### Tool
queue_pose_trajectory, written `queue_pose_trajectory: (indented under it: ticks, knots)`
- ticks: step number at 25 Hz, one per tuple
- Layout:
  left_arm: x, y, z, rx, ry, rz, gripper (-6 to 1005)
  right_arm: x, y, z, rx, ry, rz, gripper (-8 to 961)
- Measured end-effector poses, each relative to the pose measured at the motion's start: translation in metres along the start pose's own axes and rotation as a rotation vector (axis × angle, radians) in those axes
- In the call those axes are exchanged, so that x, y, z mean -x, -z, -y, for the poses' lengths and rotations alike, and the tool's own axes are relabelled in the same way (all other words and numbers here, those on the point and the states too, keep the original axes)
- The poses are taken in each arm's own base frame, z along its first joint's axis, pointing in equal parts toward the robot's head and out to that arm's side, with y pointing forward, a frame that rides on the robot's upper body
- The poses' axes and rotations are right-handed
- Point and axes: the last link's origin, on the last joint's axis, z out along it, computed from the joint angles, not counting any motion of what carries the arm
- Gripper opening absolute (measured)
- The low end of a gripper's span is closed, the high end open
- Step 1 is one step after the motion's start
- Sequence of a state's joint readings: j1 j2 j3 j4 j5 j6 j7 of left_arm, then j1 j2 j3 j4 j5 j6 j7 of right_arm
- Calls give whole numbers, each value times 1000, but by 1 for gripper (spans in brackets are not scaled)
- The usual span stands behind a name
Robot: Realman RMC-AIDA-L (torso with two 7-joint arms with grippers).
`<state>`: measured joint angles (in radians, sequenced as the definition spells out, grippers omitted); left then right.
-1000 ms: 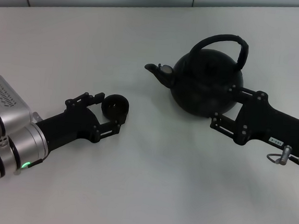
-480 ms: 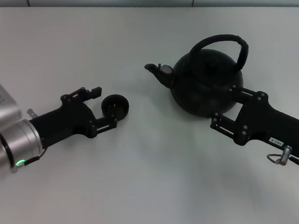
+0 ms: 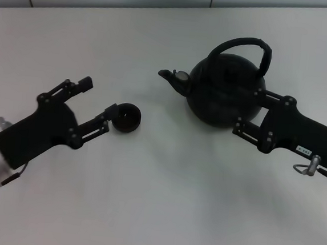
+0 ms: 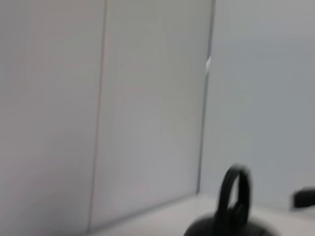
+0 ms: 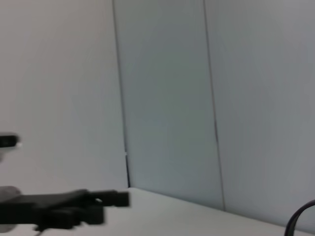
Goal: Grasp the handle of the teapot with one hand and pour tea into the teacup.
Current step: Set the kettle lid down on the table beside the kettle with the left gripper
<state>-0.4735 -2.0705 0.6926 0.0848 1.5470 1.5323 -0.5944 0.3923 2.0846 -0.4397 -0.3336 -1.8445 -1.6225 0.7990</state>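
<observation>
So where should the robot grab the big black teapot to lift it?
Probably by the handle, the arched hoop standing upright over the teapot. Its top is bare, so coming from above looks easiest. The right pincer sits beside the round body, which is too wide to pinch.

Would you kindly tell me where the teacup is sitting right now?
In the head view the teacup stands on the table left of centre, just off the open left hand's near fingertip, with the teapot farther right.
</observation>
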Motion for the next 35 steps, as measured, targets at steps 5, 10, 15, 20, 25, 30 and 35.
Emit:
queue_pose_trajectory:
  ticks: [5,10,15,20,25,30,35]
  knots:
    - [-16,25,-8,47,-28,-109,783,0,5,5,-65,-11,25,543]
    - [-19,42,-11,53,-23,-131,782,-2,16,9,-160,-32,61,543]
    - [-18,57,-10,27,2,-116,782,-9,27,5,-277,9,119,543]
    - [-16,61,-12,17,9,-116,781,-15,38,5,-386,18,137,543]
    - [-15,61,-13,11,18,-113,782,-23,45,10,-520,45,125,542]
    - [-14,60,-14,8,21,-111,782,-24,41,16,-530,46,108,542]
    - [-13,60,-14,6,23,-110,781,-25,32,20,-521,45,83,543]
